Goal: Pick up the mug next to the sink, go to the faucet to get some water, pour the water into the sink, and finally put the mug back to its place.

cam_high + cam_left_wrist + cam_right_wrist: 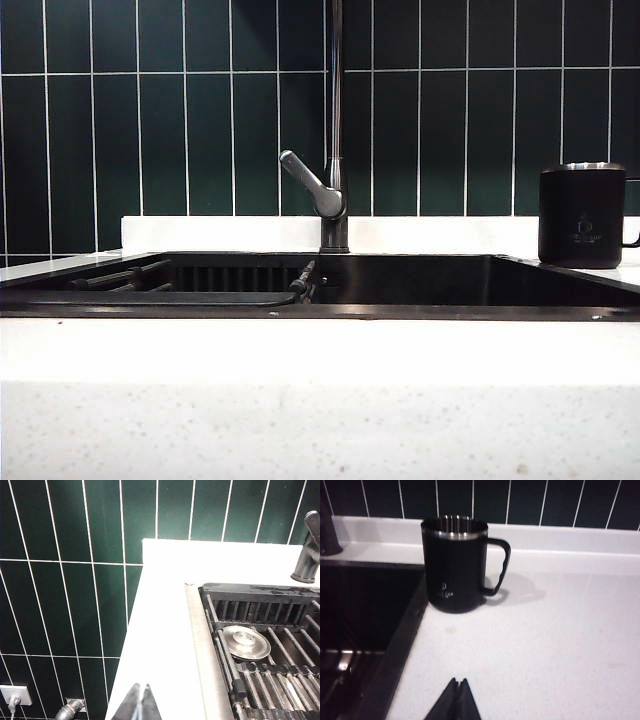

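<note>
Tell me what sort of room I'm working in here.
Most likely a kitchen: a dark sink set in a white counter, a tall faucet behind it, dark green wall tiles, and a black mug beside the basin.

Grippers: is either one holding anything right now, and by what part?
Nothing is held. The left gripper is shut and empty over the counter beside the sink; the right gripper is shut, short of the mug.

Bare counter (535, 645) lies open between the right gripper (456, 700), jaws together, and the mug (454, 565); the faucet (335, 130) rises mid-sink (420, 285); the left gripper (140, 705), also closed, hangs over clear counter left of the rack (270, 680).
</note>
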You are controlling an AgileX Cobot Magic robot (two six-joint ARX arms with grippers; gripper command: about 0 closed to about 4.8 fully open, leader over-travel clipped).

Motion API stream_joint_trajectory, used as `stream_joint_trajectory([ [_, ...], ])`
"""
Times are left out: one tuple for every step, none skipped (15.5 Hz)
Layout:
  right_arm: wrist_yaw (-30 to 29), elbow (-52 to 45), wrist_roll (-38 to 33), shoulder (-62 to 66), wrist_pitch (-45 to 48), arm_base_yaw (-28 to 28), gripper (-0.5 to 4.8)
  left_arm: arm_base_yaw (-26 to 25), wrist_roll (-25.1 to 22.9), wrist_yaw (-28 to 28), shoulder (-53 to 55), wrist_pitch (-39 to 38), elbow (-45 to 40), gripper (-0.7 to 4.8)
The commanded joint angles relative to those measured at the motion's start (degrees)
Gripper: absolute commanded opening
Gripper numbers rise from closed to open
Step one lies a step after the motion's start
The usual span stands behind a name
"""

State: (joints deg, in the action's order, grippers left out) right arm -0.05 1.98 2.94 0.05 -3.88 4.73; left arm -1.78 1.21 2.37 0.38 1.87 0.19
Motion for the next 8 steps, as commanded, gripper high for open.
stream_joint_trajectory([
  [0.1,0.3,-8.1,-0.2,4.7,0.0,-0.01,0.0,1.6,0.4,0.0,0.4,0.2,-0.06],
  [0.1,0.3,-12.7,-0.2,6.7,-0.1,-0.01,0.0,2.3,0.4,0.0,0.4,0.2,-0.06],
  [0.0,0.5,-15.3,-0.2,8.5,-0.1,-0.01,0.0,2.3,1.5,0.0,0.4,0.3,-0.06],
  [-0.2,1.7,-16.5,-0.2,8.2,-0.1,-0.01,0.0,2.3,3.1,0.0,0.4,0.8,-0.06],
  [-0.2,3.0,-16.4,-0.2,7.1,-0.1,-0.01,0.0,2.3,4.4,0.0,0.4,1.4,-0.06],
  [-0.1,6.3,-15.2,0.0,3.9,-0.1,-0.01,0.0,2.3,4.8,0.0,0.3,2.6,-0.06],
  [-0.1,8.5,-12.7,0.1,2.4,0.0,-0.01,0.0,2.3,5.5,0.0,0.3,3.4,-0.06],
  [0.0,10.2,-11.3,0.5,1.9,0.0,-0.01,0.0,2.3,5.8,0.0,0.3,4.2,-0.06],
])
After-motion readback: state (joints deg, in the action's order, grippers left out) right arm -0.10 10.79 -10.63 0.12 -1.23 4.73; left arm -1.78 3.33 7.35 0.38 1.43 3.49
